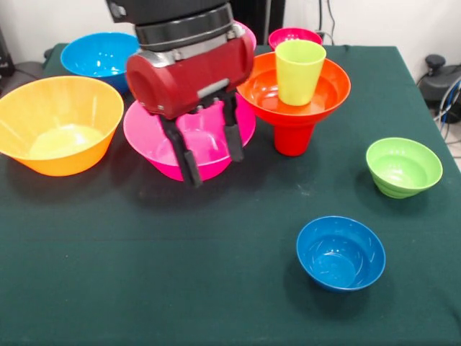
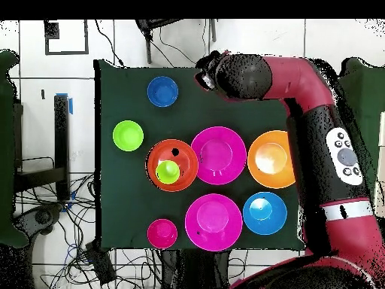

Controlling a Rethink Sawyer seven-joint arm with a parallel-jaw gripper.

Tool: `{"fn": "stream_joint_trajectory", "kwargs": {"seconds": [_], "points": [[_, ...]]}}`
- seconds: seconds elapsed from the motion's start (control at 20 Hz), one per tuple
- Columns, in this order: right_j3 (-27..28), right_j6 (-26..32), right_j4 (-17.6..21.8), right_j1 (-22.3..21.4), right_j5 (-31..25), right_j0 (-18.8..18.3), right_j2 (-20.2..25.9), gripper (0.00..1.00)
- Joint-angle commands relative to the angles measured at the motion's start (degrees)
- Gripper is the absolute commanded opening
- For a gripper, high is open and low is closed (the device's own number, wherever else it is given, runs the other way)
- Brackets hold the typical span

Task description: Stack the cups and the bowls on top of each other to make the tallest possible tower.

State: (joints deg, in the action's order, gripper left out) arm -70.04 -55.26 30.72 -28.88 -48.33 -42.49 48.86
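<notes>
Dark green cloth-covered table [image 1: 144, 288], white wall behind it in the front view, and a tangle of cables on the pale floor around it in the overhead view.

The tower [image 1: 294, 94] sits upper right of centre in the front view: a red plastic cup [image 1: 293, 138] right side up as the base, a wide glossy red-orange plastic bowl [image 1: 263, 90] balanced on top of it, and a lime-green plastic tumbler [image 1: 298, 71] standing upright inside that bowl. In the overhead view the same stack [image 2: 172, 165] shows up left of centre, green circle inside the orange-red ring.

The red and black Sawyer gripper [image 1: 212, 155] comes down from the top of the front view and hangs high over the bare cloth in front of a big glossy pink bowl [image 1: 155, 133] in the middle. Its two black fingers [image 1: 181, 155] are spread apart with nothing between them, tips high above the table. It's in front and to the left of the tower, not touching it.

Rest of the stuff:
- big yellow-orange plastic bowl [image 1: 59, 124] at the left edge
- mid-sized blue plastic bowl [image 1: 97, 56] upper left
- second big pink bowl [image 2: 213, 221], clear in the overhead view at lower centre, mostly hidden by the arm in the front view
- small bowl that looks pinkish-red [image 1: 294, 35] at the top, behind the tower
- small green plastic bowl [image 1: 403, 166] at the right
- small blue plastic bowl [image 1: 340, 252] lower right, closest to the camera

All the loose bowls sit open side up, the big pink one in the middle right beside the tower.
</notes>
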Motion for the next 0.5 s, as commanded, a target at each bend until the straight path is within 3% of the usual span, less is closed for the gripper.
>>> {"fn": "stream_joint_trajectory", "kwargs": {"seconds": [0.05,0.5], "points": [[-4.6,-1.6,0.7,1.4,2.0,2.3,-2.5,1.00],[-3.4,-6.5,0.1,1.7,3.8,5.4,-4.4,1.00]]}}
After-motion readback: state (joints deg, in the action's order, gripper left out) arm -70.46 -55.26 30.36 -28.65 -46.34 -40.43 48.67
